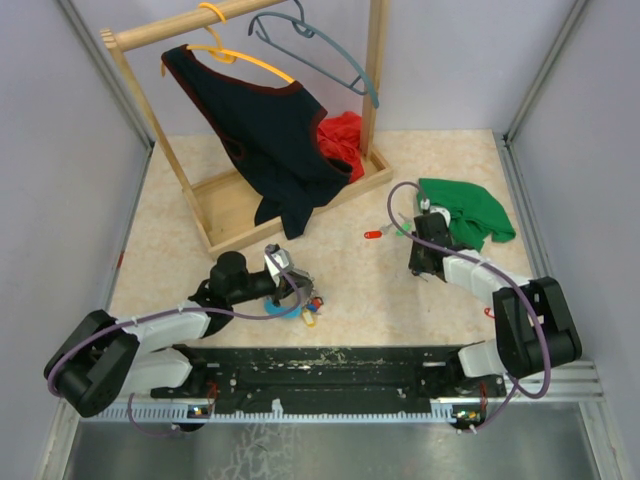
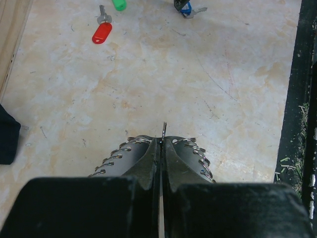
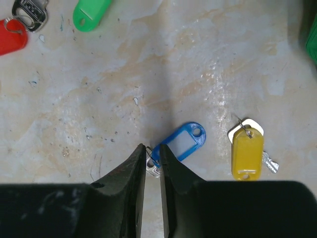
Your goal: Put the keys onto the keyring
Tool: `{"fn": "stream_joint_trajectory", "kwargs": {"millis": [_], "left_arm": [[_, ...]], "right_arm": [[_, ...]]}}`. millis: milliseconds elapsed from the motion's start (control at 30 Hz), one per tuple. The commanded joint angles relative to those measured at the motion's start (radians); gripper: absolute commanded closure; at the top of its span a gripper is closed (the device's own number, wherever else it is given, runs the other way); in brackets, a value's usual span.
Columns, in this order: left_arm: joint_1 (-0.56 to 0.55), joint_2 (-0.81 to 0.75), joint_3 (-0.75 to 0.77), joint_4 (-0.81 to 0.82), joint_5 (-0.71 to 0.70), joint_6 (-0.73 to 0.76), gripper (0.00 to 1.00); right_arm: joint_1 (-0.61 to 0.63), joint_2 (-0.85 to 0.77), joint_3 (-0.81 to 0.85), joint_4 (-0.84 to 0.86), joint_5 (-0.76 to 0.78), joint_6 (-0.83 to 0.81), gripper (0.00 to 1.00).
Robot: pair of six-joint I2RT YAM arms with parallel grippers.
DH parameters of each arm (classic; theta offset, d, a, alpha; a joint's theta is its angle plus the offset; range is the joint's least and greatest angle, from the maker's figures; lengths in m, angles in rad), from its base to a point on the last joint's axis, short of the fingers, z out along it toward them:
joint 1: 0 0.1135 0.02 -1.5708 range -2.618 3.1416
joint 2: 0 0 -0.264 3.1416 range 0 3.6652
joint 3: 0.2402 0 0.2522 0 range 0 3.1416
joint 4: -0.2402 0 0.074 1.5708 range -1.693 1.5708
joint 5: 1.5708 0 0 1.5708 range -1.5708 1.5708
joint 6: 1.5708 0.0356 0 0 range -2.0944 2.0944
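On the table (image 1: 170, 230), a rack (image 1: 230, 195) is placed at 11 o'clock; a garment (image 1: 265, 120) is hung from it and a heap (image 1: 340, 135) is left on its base. A cloth (image 1: 470, 215) is spread at 3 o'clock. The keyring (image 1: 300, 312) is held at 6 o'clock by the left gripper (image 1: 291, 290). One key (image 3: 181, 144) is seen between the fingers of the right gripper (image 3: 152, 151), a second key (image 3: 246, 151) just beside at its 3 o'clock, and two more keys (image 3: 91, 12) well apart at its 10 o'clock.
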Motion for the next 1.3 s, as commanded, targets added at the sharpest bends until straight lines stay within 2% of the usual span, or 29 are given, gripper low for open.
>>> {"fn": "stream_joint_trajectory", "kwargs": {"millis": [0, 200, 300, 567, 833, 1000, 1200, 1267], "left_arm": [[0.004, -0.02, 0.033, 0.019, 0.005, -0.004, 1.0], [0.004, -0.023, 0.034, 0.016, 0.008, -0.004, 1.0], [0.004, -0.025, 0.034, 0.014, 0.006, -0.004, 1.0], [0.004, -0.024, 0.035, 0.011, 0.009, -0.003, 1.0], [0.004, -0.021, 0.037, 0.01, 0.007, -0.004, 1.0], [0.004, -0.02, 0.038, 0.008, 0.009, -0.004, 1.0], [0.004, -0.02, 0.038, 0.008, 0.011, -0.003, 1.0], [0.004, -0.021, 0.038, 0.007, 0.012, -0.004, 1.0]], "right_arm": [[-0.001, -0.006, 0.068, -0.017, -0.004, -0.015, 0.86], [0.02, 0.0, 0.115, -0.096, -0.03, -0.018, 0.99], [0.037, 0.012, 0.139, -0.143, -0.009, -0.016, 0.99], [0.051, 0.024, 0.175, -0.211, 0.039, -0.021, 0.79], [0.059, 0.068, 0.178, -0.193, 0.039, -0.016, 0.77], [0.058, 0.095, 0.18, -0.182, 0.05, -0.024, 0.82], [0.07, 0.092, 0.195, -0.209, 0.071, -0.039, 1.0], [0.082, 0.092, 0.216, -0.25, 0.069, -0.053, 1.0]]}}
